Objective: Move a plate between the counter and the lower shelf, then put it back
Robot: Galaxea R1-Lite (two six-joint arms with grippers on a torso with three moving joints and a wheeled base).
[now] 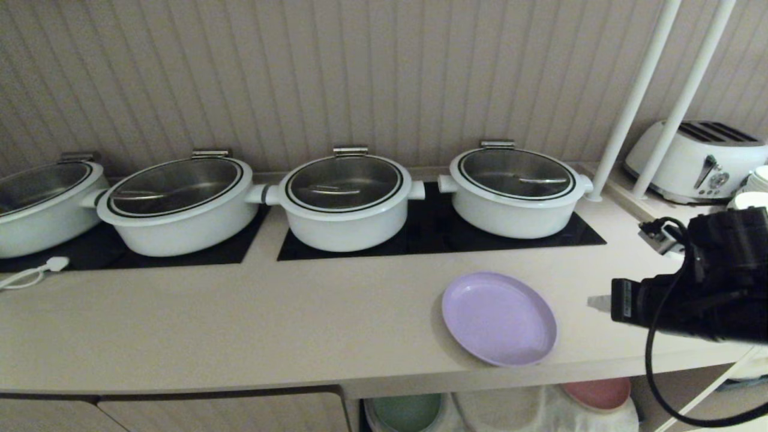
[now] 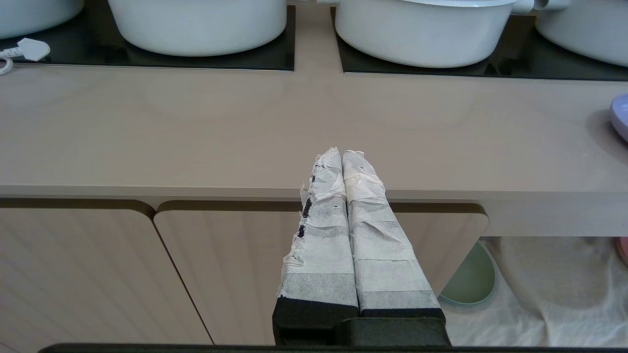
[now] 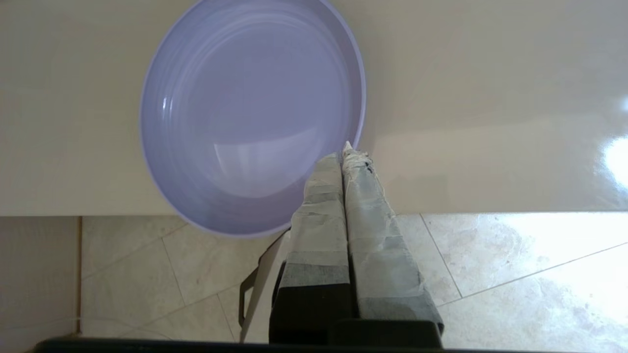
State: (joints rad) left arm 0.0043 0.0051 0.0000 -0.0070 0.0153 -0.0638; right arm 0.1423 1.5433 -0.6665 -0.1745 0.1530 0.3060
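A round, pale lilac plate (image 1: 499, 318) with a low raised rim and a glossy, empty surface lies flat on the beige counter (image 1: 240, 324), near the front edge; in the right wrist view part of its rim juts out past that edge over the tiled floor (image 3: 490, 284). The right gripper (image 3: 345, 153) hovers just beside the plate's rim, its two tape-wrapped fingers (image 3: 319, 215) pressed together with nothing between them. The left gripper (image 2: 342, 156) is held in front of the cabinet doors (image 2: 147, 269), its wrapped fingers also pressed together and empty. Behind the plate, four white pots (image 1: 345, 204) with glass lids stand on black hob panels (image 1: 432, 231). Below the counter, a white cloth (image 2: 539, 294) drapes the lower shelf (image 1: 498, 414), where a green plate (image 1: 408, 411) and a pink plate (image 1: 597, 393) show.
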